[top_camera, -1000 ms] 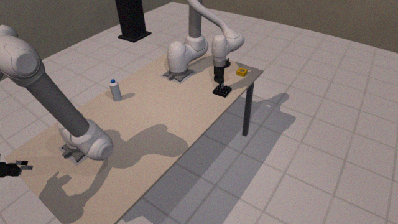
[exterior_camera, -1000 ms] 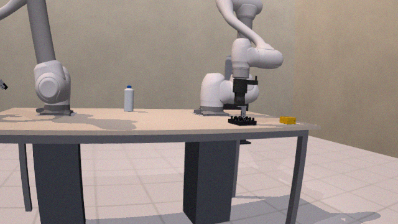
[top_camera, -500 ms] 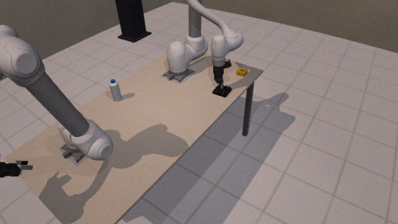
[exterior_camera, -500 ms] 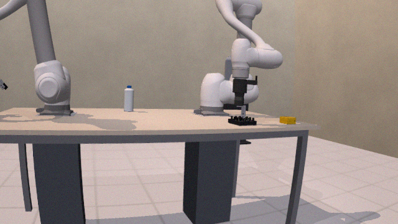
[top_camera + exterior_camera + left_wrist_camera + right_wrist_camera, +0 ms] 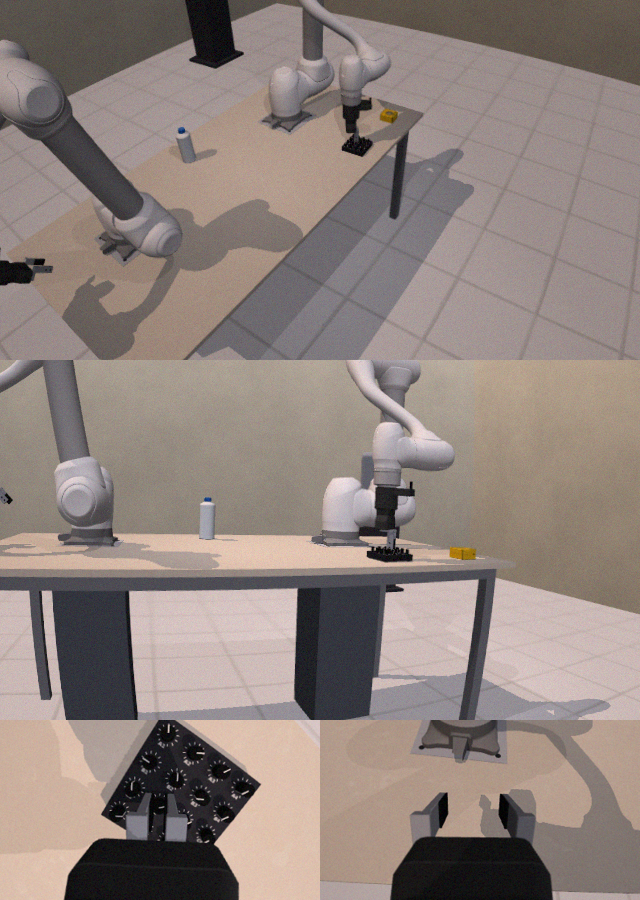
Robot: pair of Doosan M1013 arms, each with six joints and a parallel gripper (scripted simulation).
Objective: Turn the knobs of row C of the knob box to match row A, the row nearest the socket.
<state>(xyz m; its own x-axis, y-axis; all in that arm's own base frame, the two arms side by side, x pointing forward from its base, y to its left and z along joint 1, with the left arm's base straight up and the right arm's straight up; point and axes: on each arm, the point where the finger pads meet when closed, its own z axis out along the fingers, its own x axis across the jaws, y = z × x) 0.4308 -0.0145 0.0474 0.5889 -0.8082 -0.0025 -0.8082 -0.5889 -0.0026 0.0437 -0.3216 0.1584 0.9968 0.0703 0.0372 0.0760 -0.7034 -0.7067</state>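
The black knob box [image 5: 352, 150] [image 5: 399, 558] [image 5: 154, 746] lies on the table. My left gripper [image 5: 356, 140] [image 5: 391, 547] [image 5: 158, 805] points down at it, shut on the C2 knob [image 5: 159, 806]. In the left wrist view the C2 pointer points right and slightly up; the A2 knob [image 5: 194, 753] points right. The A1 knob [image 5: 168, 734] and C1 knob [image 5: 133, 787] both point up. The C3 knob [image 5: 188, 819] is partly hidden by a finger. My right gripper [image 5: 48, 265] [image 5: 473, 803] is open and empty, far from the box.
A yellow block [image 5: 388, 116] [image 5: 462, 553] lies near the box, towards the table's end. A white bottle with a blue cap [image 5: 185, 146] [image 5: 207, 520] stands between the arm bases. The knob box is near the table's long edge.
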